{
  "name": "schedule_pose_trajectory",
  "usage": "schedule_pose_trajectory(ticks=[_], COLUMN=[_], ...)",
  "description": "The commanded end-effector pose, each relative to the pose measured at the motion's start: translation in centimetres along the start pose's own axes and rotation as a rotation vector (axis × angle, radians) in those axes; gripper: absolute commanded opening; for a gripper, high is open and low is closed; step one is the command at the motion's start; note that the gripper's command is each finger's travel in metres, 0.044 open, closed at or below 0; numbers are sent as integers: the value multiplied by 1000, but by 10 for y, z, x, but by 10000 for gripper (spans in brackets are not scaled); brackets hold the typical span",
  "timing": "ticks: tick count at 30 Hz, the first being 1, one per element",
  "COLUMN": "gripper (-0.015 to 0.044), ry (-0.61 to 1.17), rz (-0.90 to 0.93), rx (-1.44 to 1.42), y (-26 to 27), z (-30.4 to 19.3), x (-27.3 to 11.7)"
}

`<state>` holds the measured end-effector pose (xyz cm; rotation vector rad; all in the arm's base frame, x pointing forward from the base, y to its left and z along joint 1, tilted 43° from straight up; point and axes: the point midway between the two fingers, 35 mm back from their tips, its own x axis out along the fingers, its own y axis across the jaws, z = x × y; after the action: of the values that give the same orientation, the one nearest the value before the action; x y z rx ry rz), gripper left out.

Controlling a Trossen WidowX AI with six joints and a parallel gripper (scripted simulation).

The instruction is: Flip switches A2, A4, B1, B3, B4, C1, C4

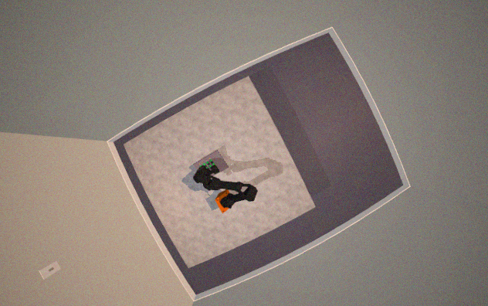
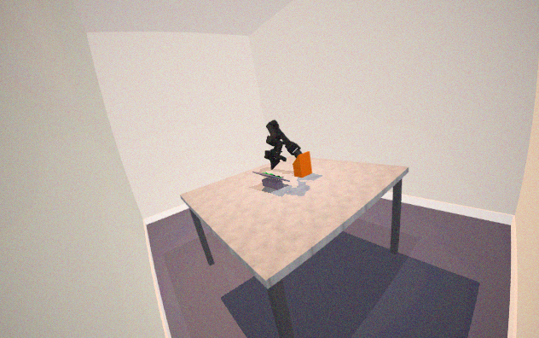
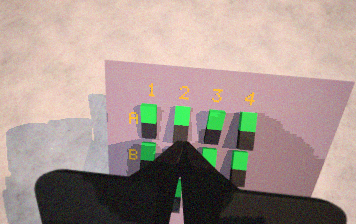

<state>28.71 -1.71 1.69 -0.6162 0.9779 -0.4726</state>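
The mauve panel (image 1: 221,159) (image 2: 259,173) (image 3: 290,100) is tilted on its base, with green-and-dark switches. In the wrist view, switches A1 (image 3: 149,120), A2 (image 3: 182,117), A3 (image 3: 215,121) and A4 (image 3: 248,122) show whole. B1 (image 3: 148,151), B3 (image 3: 210,156) and B4 (image 3: 240,161) show at least partly. Which ends are raised is hard to tell. My gripper (image 2: 273,168) (image 3: 182,146) is shut and empty, above the panel, its tips just below A2 in the wrist view. It hides B2 and most of row C; one row C switch shows partly through the gap behind the tips.
The orange block (image 1: 222,205) (image 2: 303,166) stands at the arm's base, beside the panel on the table (image 1: 162,174) (image 2: 239,213). The dark arm (image 1: 232,185) (image 2: 287,136) arches from it over the panel's near side. Shadows fall across the panel and the table.
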Motion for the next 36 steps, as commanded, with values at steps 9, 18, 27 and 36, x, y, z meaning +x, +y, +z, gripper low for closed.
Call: schedule_pose_trajectory(ticks=[9, 18, 27, 36], gripper=[0, 0, 0, 0], ry=[10, 9, 10, 10], rz=[1, 0, 0, 0], rx=[-17, -17, -17, -17], y=[2, 1, 1, 1], z=[-5, -6, -6, -6], x=[3, 13, 22, 27])
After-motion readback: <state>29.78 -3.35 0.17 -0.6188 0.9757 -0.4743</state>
